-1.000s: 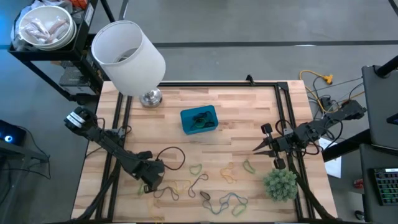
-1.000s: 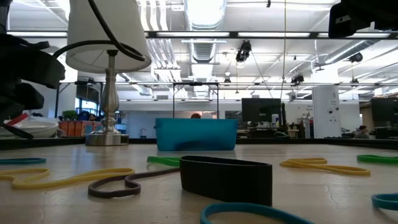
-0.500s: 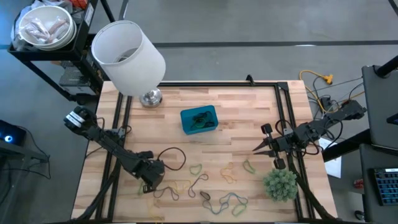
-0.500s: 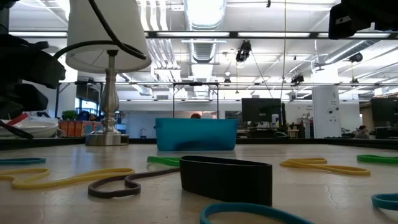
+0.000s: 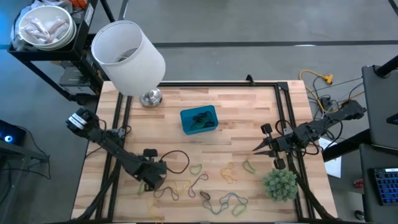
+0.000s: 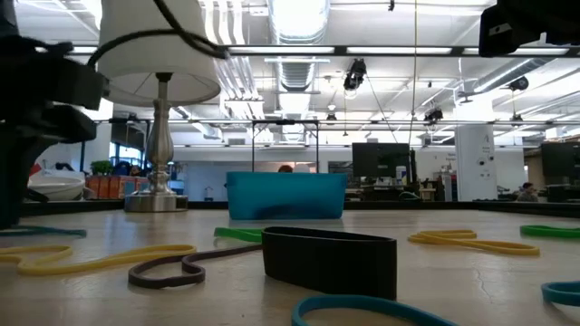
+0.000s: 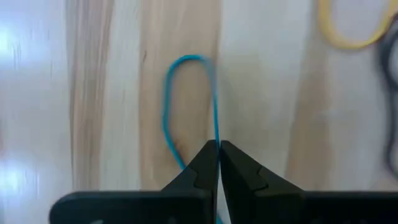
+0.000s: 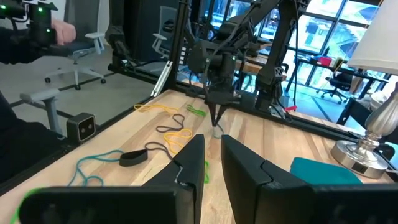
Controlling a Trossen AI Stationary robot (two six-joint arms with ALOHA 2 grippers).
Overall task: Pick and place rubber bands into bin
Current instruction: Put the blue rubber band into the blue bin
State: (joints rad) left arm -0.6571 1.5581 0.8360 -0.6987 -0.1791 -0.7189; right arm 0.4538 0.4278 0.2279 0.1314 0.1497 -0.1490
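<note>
Rubber bands (image 5: 217, 186) scattered over the near half of the wooden table (image 5: 249, 118), some already in the blue bin (image 5: 199, 120) at table centre. Blue band (image 7: 186, 106) pinched between closed fingers of left gripper (image 7: 219, 163), down at the near left. Right gripper (image 5: 258, 148) hovering at right edge beside green plant ball (image 5: 280, 184), fingers slightly apart, holding nothing.
</note>
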